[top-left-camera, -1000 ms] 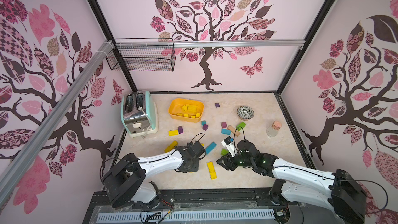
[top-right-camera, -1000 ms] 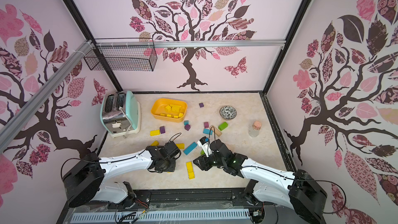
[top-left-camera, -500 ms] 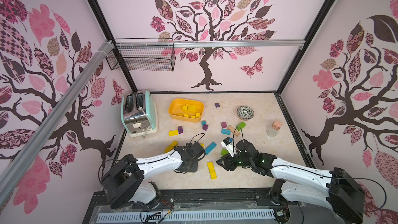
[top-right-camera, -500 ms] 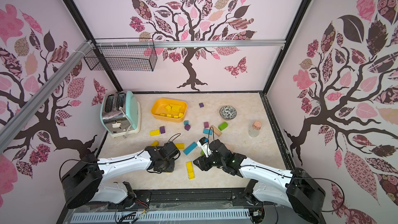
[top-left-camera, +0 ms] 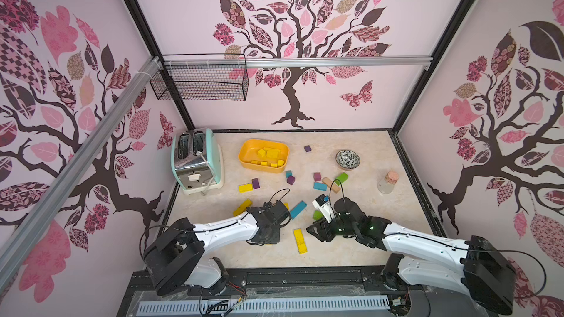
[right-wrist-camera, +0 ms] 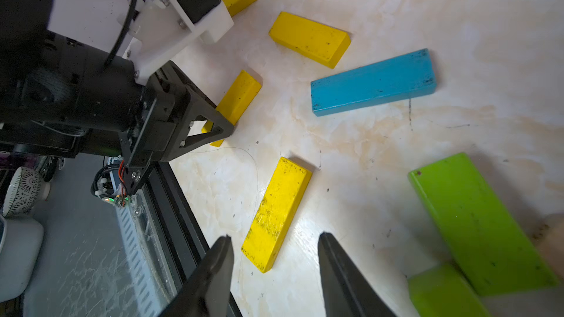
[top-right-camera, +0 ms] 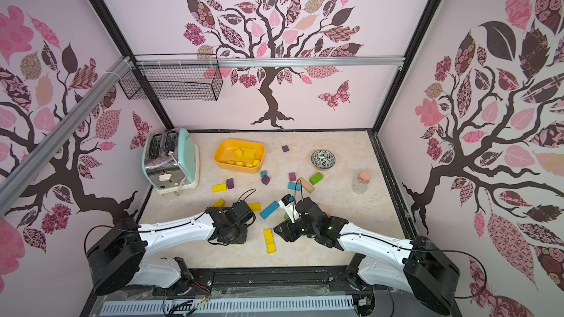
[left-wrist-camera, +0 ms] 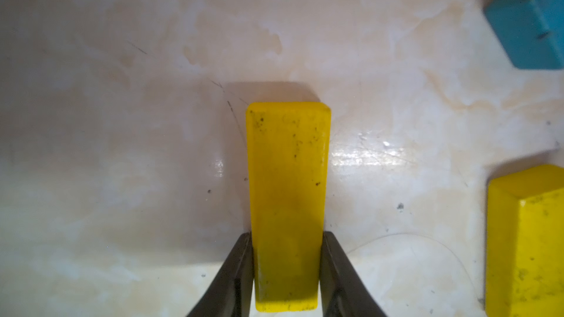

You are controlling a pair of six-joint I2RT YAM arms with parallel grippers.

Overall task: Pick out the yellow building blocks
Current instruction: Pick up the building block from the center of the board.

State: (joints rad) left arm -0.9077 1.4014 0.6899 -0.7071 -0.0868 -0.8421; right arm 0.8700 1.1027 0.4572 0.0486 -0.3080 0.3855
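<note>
yellow block point(left-wrist-camera: 288, 163) gripped between left pincer point(left-wrist-camera: 287, 234) jaws

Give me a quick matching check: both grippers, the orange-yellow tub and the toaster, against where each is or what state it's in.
Column one:
1 left gripper
2 right gripper
3 orange-yellow tub
4 toaster

Column two:
A stands just left of the tub
B holds several yellow blocks
C fingers apart, nothing held
D fingers closed on a yellow bar

Pairs: 1-D, 2-C, 3-B, 4-A
</note>
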